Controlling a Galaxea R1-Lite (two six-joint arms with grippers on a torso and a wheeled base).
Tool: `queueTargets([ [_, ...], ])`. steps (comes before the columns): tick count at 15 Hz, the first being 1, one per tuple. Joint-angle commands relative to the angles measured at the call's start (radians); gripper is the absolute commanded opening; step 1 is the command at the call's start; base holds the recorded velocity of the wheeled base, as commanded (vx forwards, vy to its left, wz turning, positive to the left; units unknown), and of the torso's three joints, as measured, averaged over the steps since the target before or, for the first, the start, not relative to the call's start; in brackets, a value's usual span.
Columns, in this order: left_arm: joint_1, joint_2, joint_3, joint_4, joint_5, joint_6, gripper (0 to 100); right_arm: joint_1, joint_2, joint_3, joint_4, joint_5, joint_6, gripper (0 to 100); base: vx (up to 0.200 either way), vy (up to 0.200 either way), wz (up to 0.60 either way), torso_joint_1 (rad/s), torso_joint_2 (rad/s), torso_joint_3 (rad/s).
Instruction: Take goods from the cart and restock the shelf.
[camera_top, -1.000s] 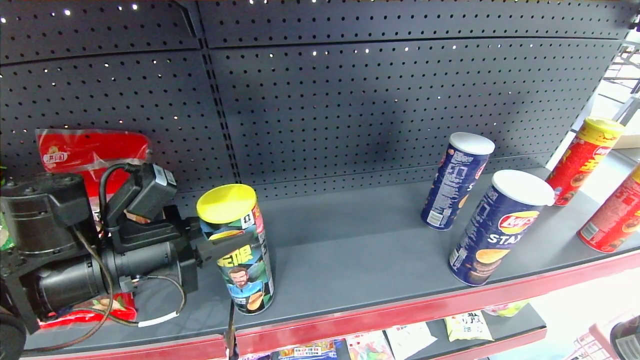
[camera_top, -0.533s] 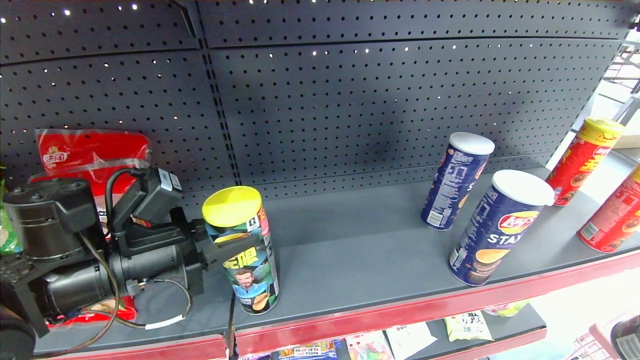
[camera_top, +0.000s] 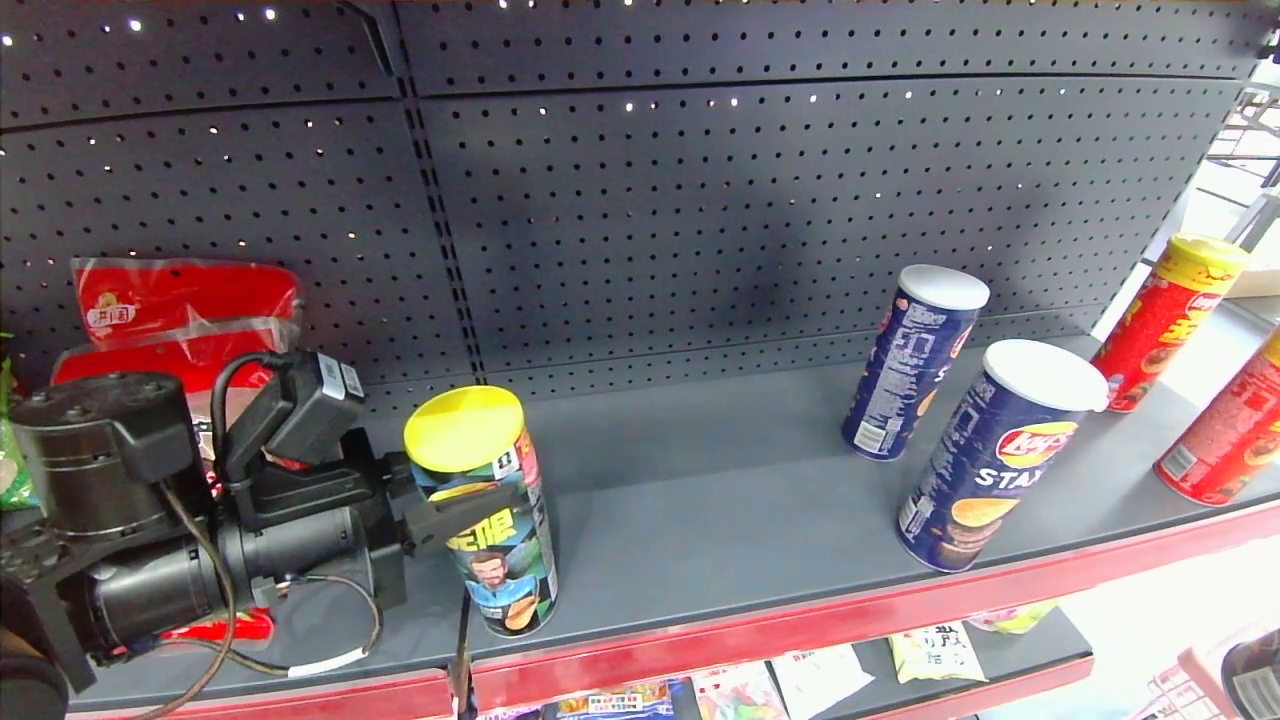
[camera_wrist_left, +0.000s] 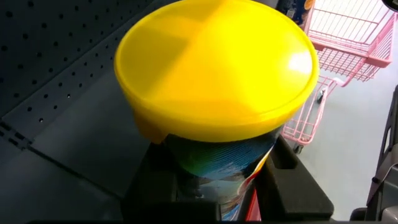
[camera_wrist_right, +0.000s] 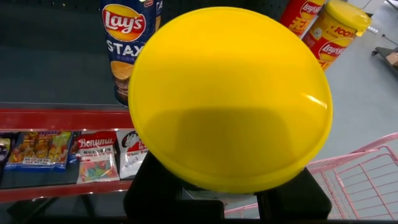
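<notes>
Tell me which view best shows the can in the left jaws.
Head view: the can shows whole, lid to base, with the left jaws closed on its upper half. Left wrist view gives its yellow lid and some wall beneath. Right wrist view faces the other can, held in the right jaws.

Overhead light is falling on the dark shelf (camera_top: 700, 500), and pinpricks are glowing through the back panel (camera_top: 640, 180) high above the left pincer (camera_top: 478, 505). Far to that pincer's right, daylight is washing out the shelf's end. Between the two, a soft shadow is spreading across the panel. A pale glare spot is sitting on the yellow lid (camera_wrist_left: 214, 65) of the can (camera_top: 497, 545) that the left pincer is clamping, and another on top of the second can (camera_wrist_right: 230, 96) in the right pincer (camera_wrist_right: 227, 196). The wide lens is bowing the red shelf edge (camera_top: 850, 615) and tilting the blue cans (camera_top: 990, 450) outward.
</notes>
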Motion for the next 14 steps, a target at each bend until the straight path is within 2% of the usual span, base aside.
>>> queueTargets([
  [1,-0.003,-0.006,0.006,0.005,0.000,-0.001,0,0.001,0.003,0.002,0.000,0.000,-0.001,0,0.000,0.000,0.00,0.000,0.00,0.000],
  [2,-0.003,-0.006,0.009,0.005,0.000,0.002,0,0.001,0.003,0.002,0.000,0.000,-0.001,0,0.000,0.000,0.00,0.000,0.00,0.000],
  [3,-0.003,-0.006,0.010,0.005,0.000,0.009,100,0.001,0.003,0.002,0.000,0.000,-0.001,0,0.000,0.000,0.00,0.000,0.00,0.000],
  [4,-0.003,-0.004,0.012,0.005,0.002,0.019,100,0.001,0.003,0.002,0.000,0.000,-0.001,0,0.000,0.000,0.00,0.000,0.00,0.000],
  [8,-0.001,-0.009,0.027,0.005,0.003,0.019,100,0.001,0.009,0.002,0.000,0.001,-0.001,0,0.000,0.000,0.00,0.000,0.00,0.000],
  [14,0.004,-0.098,0.047,0.009,0.080,0.009,100,0.004,0.017,-0.001,0.000,0.004,-0.001,0,0.000,0.000,0.00,0.000,0.00,0.000],
])
